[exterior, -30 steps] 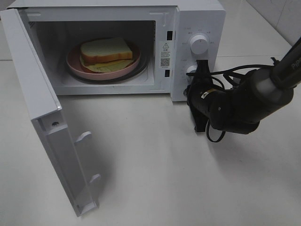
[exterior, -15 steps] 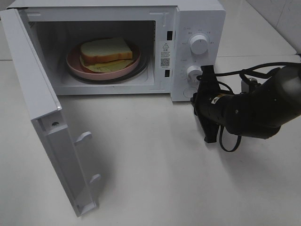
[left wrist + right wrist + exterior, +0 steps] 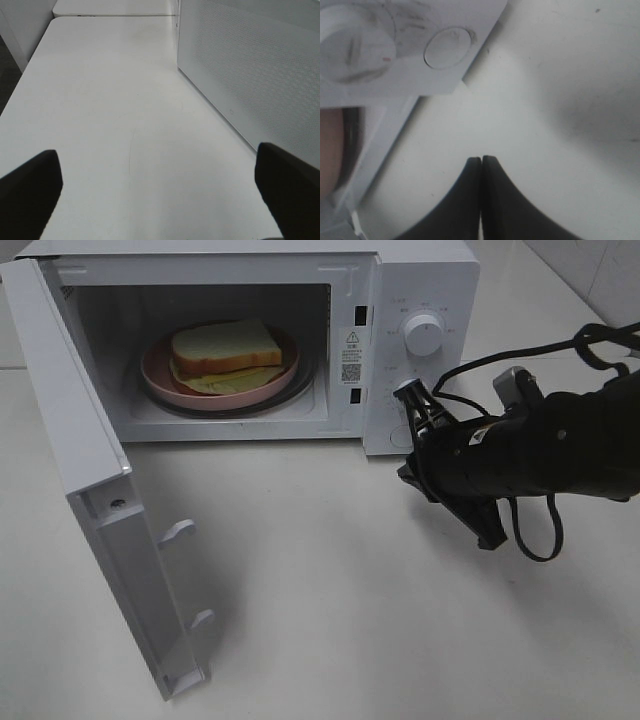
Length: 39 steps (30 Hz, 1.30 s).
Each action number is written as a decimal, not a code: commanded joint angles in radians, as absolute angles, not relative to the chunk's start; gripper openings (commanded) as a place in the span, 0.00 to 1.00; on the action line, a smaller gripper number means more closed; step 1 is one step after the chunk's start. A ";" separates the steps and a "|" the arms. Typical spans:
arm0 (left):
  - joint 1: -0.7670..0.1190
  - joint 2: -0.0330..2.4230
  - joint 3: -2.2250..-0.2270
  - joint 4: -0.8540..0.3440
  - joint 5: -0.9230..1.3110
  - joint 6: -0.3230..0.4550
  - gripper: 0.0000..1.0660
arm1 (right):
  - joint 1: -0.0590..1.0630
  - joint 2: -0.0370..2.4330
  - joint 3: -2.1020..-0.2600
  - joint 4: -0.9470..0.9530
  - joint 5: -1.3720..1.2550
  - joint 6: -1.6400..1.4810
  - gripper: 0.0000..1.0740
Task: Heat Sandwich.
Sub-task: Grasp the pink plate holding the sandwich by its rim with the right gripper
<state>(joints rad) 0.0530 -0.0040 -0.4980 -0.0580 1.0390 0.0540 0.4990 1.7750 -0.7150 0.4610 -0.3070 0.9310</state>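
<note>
In front of the microwave, the door is seen swung wide. A push from the right tool, pressed together by the knobs, could be deflected and a knob nudged. The left tool is spread beside the microwave. The sandwich is seated inside, on a plate.

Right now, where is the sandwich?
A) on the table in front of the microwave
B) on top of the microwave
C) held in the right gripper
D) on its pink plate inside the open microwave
D: the sandwich lies on the pink plate inside the microwave, whose door hangs open.
</note>
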 commanded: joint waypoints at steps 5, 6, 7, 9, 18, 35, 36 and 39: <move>0.054 -0.025 -0.494 -0.057 1.030 0.048 0.95 | 0.502 1.678 -0.711 0.450 -0.068 0.556 0.03; 0.054 -0.025 -0.494 -0.057 1.030 0.048 0.95 | 0.499 1.667 -0.711 0.450 -0.044 0.508 0.03; 0.054 -0.025 -0.494 -0.057 1.030 0.048 0.95 | 0.499 1.667 -0.711 0.450 -0.044 0.508 0.03; 0.054 -0.025 -0.494 -0.057 1.030 0.048 0.95 | 0.498 1.648 -0.711 0.450 -0.007 0.415 0.04; 0.054 -0.025 -0.494 -0.057 1.030 0.048 0.95 | 0.498 1.533 -0.712 0.450 0.187 0.012 0.06; 0.054 -0.025 -0.494 -0.057 1.030 0.048 0.95 | 0.498 1.487 -0.831 0.398 0.574 -0.223 0.11; 0.054 -0.025 -0.494 -0.057 1.030 0.048 0.95 | 0.498 1.487 -0.865 0.377 0.628 -0.275 0.11; 0.054 -0.025 -0.494 -0.057 1.030 0.048 0.95 | 0.498 1.487 -0.890 0.341 0.668 -0.335 0.12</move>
<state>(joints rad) 0.0530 -0.0040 -0.4980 -0.0580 1.0390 0.0540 0.4990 1.4960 -0.8690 0.3740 0.6200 -0.2710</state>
